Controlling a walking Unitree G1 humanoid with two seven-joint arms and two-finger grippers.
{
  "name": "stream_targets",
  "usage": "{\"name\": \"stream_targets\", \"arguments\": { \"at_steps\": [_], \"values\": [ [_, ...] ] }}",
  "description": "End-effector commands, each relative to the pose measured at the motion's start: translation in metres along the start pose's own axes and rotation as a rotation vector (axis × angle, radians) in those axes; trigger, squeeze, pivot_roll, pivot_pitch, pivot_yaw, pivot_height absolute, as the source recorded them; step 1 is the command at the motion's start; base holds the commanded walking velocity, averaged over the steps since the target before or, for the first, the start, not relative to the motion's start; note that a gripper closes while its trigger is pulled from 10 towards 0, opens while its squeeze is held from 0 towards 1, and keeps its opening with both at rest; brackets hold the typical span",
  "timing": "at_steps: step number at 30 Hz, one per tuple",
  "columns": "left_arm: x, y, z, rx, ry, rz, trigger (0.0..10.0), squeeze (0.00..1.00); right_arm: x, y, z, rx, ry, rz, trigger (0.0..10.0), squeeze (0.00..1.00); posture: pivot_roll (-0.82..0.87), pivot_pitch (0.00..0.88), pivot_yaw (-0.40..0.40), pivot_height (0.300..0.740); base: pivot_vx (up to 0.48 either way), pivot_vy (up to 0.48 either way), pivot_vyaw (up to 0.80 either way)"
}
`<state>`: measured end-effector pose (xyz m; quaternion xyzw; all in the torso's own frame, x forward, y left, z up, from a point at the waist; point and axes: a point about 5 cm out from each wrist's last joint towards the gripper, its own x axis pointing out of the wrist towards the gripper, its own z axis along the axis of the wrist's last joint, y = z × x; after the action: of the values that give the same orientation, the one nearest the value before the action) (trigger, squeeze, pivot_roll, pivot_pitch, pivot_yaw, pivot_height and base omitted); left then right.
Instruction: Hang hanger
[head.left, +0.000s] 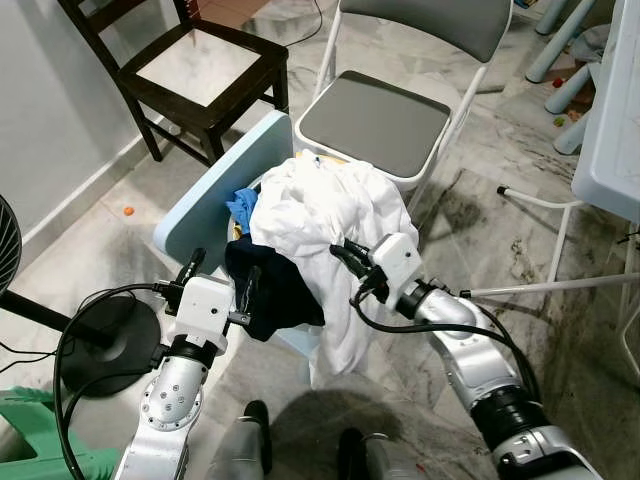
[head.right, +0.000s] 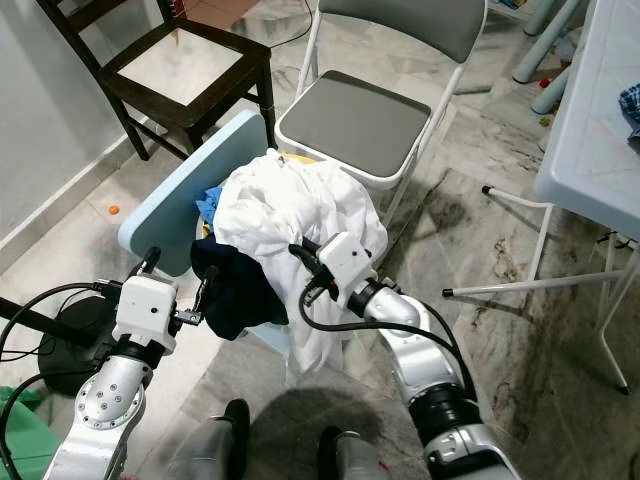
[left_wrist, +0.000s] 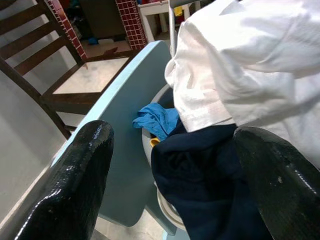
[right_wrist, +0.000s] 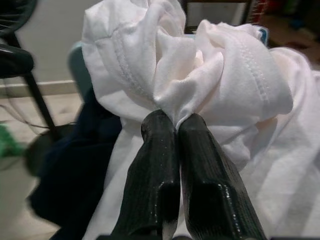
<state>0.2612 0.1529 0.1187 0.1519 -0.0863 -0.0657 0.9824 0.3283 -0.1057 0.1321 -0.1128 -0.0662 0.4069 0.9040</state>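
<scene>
Right tool (right_wrist: 170, 125) pinches white garment (head.left: 330, 215), which hangs downward.

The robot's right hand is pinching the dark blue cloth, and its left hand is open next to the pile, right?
Not quite. The right hand is pinching the white cloth, not the dark blue cloth; the right wrist view shows this. The left hand is open beside the pile, as you said.
</scene>
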Motion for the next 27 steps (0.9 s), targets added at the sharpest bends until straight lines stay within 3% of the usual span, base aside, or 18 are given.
{"name": "stream_targets", "arguments": {
  "at_steps": [1, 14, 24, 26, 27],
  "values": [
    [-0.003, 0.0, -0.005, 0.005, 0.024, -0.003, 10.0, 0.0, -0.009, -0.001, -0.001, 0.051, 0.006, 0.05, 0.0, 0.0, 0.31, 0.316, -0.062, 0.74, 0.0, 0.0, 0.0],
    [-0.003, -0.001, -0.005, 0.006, 0.027, 0.002, 10.0, 0.0, -0.041, 0.001, -0.005, 0.09, 0.142, 0.339, 0.0, 0.0, 0.31, 0.318, -0.065, 0.74, 0.0, 0.0, 0.0],
    [-0.003, -0.001, -0.005, 0.007, 0.029, 0.002, 10.0, 0.0, -0.033, 0.007, -0.007, 0.056, 0.157, 0.31, 0.0, 0.0, 0.31, 0.321, -0.064, 0.74, 0.0, 0.0, 0.0],
    [-0.003, -0.001, -0.005, 0.007, 0.031, 0.001, 10.0, 0.0, -0.019, -0.004, 0.001, 0.054, 0.078, 0.144, 0.0, 0.0, 0.31, 0.321, -0.062, 0.74, 0.0, 0.0, 0.0],
    [-0.003, -0.001, -0.005, 0.007, 0.031, 0.0, 10.0, 0.0, -0.018, -0.003, 0.003, 0.053, 0.07, 0.151, 0.0, 0.0, 0.31, 0.32, -0.063, 0.74, 0.0, 0.0, 0.0]
  ]
}}
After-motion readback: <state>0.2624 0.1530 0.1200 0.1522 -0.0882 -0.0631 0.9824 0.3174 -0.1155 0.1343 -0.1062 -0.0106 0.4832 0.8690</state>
